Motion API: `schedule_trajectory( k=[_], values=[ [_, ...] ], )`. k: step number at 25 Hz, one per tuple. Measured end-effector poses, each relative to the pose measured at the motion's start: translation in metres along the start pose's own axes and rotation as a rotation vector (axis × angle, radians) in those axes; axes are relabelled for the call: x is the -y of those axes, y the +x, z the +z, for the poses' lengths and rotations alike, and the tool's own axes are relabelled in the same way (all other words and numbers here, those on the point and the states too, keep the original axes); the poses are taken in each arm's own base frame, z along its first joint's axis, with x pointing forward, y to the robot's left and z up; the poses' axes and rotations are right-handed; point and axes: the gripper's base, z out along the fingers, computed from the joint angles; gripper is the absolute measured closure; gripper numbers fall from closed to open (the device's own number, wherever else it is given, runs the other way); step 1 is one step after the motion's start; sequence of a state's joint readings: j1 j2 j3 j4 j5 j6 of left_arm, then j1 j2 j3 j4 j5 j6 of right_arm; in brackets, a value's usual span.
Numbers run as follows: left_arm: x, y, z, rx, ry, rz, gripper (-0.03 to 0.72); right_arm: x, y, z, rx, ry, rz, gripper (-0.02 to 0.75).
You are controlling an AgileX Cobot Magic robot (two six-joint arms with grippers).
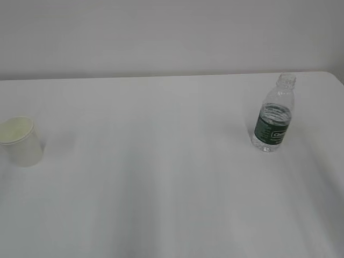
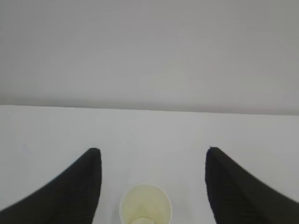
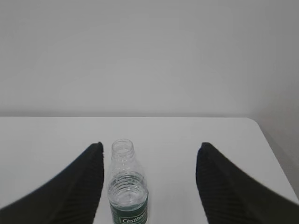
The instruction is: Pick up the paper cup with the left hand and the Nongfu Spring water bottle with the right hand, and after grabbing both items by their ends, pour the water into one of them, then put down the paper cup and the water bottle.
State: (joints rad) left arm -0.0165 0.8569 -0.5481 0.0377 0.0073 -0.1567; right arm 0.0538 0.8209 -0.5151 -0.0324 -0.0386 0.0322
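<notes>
I work in what looks like a bare test room or lab set-up rather than anyone's home or kitchen. The surface [image 1: 172, 188] in front of me is plain white, smooth and unmarked, with a rounded far corner at the right. Behind it stands a plain pale wall [image 1: 172, 32] with no window, picture or shelf on it, and the light is flat and even. All that stands on the white expanse is a paper cup [image 1: 20, 141] far to the left and a C'estbon water bottle [image 1: 274, 115] far to the right, set well apart like props for a trial.
</notes>
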Motion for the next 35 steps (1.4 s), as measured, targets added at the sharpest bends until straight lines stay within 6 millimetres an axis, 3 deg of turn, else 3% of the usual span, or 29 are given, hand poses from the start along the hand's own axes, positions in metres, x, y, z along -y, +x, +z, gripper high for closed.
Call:
schedule_trajectory(
  k=[9, 16, 23, 27, 35],
  values=[
    [0.0, 0.002, 0.019, 0.035, 0.007, -0.017, 0.204, 0.0, 0.008, 0.02, -0.004, -0.004, 0.001, 0.258],
    [-0.005, 0.049, 0.05, -0.04, -0.001, -0.027, 0.204, -0.002, 0.037, 0.035, 0.052, -0.02, 0.058, 0.259],
    [-0.008, 0.059, 0.045, 0.112, 0.006, -0.055, 0.204, -0.005, 0.063, 0.038, 0.091, -0.059, 0.074, 0.259],
    [-0.009, 0.067, 0.042, 0.096, 0.012, -0.122, 0.204, -0.009, 0.069, 0.042, 0.088, -0.102, 0.079, 0.259],
    [-0.009, 0.101, 0.042, 0.033, 0.042, -0.094, 0.214, -0.018, 0.092, 0.063, 0.024, -0.199, 0.064, 0.259]
  ],
)
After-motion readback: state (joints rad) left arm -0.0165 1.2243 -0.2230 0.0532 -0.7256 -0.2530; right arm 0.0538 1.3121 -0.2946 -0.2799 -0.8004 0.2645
